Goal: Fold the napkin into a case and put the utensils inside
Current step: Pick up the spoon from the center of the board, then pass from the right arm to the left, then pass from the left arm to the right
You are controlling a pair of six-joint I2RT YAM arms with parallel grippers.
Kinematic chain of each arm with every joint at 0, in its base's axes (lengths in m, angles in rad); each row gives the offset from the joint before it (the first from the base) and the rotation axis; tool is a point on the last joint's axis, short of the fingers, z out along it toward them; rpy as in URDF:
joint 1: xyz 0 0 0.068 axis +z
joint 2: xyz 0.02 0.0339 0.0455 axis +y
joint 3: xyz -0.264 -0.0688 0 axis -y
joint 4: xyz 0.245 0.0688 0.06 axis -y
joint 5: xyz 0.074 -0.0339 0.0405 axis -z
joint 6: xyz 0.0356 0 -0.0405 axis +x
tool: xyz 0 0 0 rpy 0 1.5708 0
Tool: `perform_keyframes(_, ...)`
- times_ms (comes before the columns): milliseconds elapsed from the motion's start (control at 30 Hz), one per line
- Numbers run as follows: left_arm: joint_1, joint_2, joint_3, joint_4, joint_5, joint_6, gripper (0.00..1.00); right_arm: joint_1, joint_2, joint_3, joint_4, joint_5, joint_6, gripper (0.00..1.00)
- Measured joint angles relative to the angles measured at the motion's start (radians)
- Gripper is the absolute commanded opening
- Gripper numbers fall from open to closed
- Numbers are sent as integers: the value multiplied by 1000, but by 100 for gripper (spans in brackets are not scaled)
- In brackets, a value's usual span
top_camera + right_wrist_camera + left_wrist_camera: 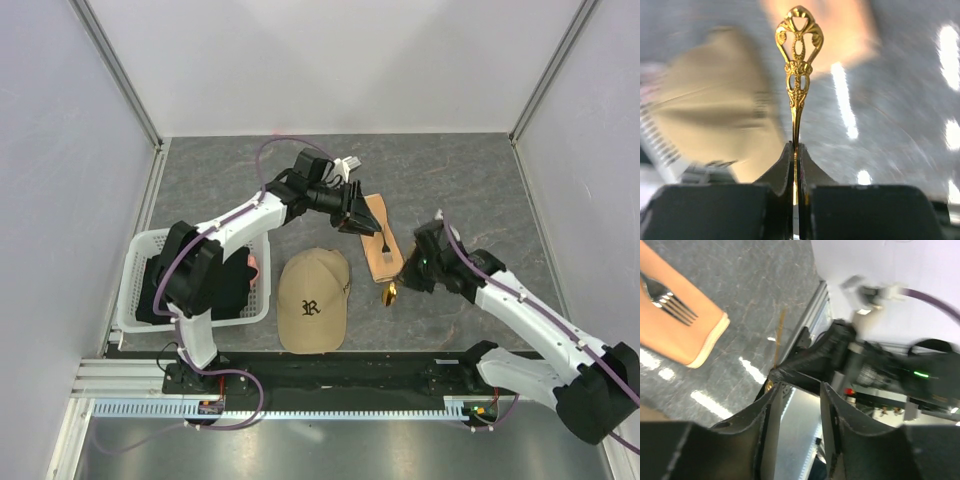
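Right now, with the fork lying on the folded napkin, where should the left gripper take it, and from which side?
Probably by the handle just behind the tines, coming straight down from above with the jaws across it. The fork lies flat on the napkin, so only its thin sides offer a pinch. The left gripper is open and close by.

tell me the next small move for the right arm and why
Probably lift the spoon across to the napkin: the right gripper is shut on it just off the napkin's near end, and a fork already lies on the folded cloth.
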Motion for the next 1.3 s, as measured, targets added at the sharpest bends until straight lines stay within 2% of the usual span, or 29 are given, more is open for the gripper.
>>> perform_keyframes(67, -10, 20, 0, 36, 18, -34, 61, -1, 23, 89, 42, -42, -146, 0)
perform_keyframes(167, -29, 37, 4, 66, 28, -77, 63, -1, 121, 222, 87, -126, -339, 0)
perform_keyframes(300, -39, 39, 5, 85, 13, -111, 62, 3, 192, 309, 69, -194, -504, 0)
perform_keyframes(433, -39, 38, 5, 79, -16, -117, 55, 3, 200, 353, 46, -230, -605, 0)
perform_keyframes(533, -40, 38, 5, 78, -31, -121, 36, 3, 200, 372, 41, -249, -645, 0)
perform_keyframes(567, -40, 38, 5, 78, -35, -123, 13, 3, 200, 373, 38, -254, -653, 0)
perform_keyframes(600, -40, 38, 5, 77, -38, -125, 4, 3, 201, 373, 35, -259, -660, 6)
perform_keyframes(633, -39, 38, 5, 76, -42, -130, 2, 3, 203, 374, 31, -263, -666, 11)
perform_keyframes(700, -39, 38, 3, 67, -65, -121, 2, 2, 208, 382, 17, -264, -675, 21)
perform_keyframes(800, -35, 36, 3, 58, -79, -127, 2, 1, 216, 398, 2, -259, -681, 30)
perform_keyframes(900, -32, 32, 3, 63, -93, -138, 2, 3, 231, 405, -5, -256, -680, 31)
perform_keyframes(967, -32, 32, 3, 68, -95, -145, 2, 4, 245, 407, -8, -253, -680, 27)
perform_keyframes(1033, -32, 32, 3, 73, -96, -150, 2, 4, 260, 411, -6, -253, -678, 13)
perform_keyframes(1067, -32, 32, 3, 73, -98, -152, 2, 4, 266, 414, -5, -253, -678, 0)
perform_keyframes(1100, -32, 32, 3, 73, -98, -154, 2, 6, 271, 419, -4, -249, -674, 0)
perform_keyframes(1200, -27, 32, 3, 76, -98, -159, 24, 6, 280, 435, -11, -241, -678, 0)
perform_keyframes(1233, -20, 32, 3, 79, -97, -163, 42, 6, 285, 439, -11, -241, -677, 0)
perform_keyframes(1300, -7, 32, 3, 84, -95, -168, 43, 6, 297, 445, -18, -232, -673, 0)
